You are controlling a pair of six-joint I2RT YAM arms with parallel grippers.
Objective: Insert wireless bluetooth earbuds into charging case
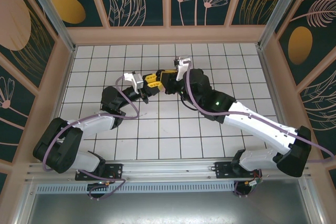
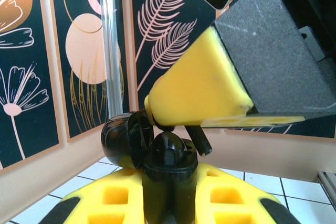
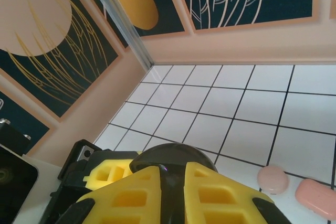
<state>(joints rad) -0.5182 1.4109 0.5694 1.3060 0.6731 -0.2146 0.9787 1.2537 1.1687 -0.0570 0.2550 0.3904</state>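
The left gripper (image 2: 168, 192) is clamped around an open black case (image 2: 169, 157). The right gripper (image 2: 157, 113), pinching a black earbud (image 2: 200, 140), sits just above it.

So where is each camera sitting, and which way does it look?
Top external: high behind, looking down on the table; left arm and right arm show, left gripper meeting right gripper.
Left wrist: on the left arm, looking along its yellow fingers, past the black case, at the wall.
Right wrist: on the right arm, looking over its yellow fingers across the tiles at two pink pieces.
Both wrist views share table and leafy wall.
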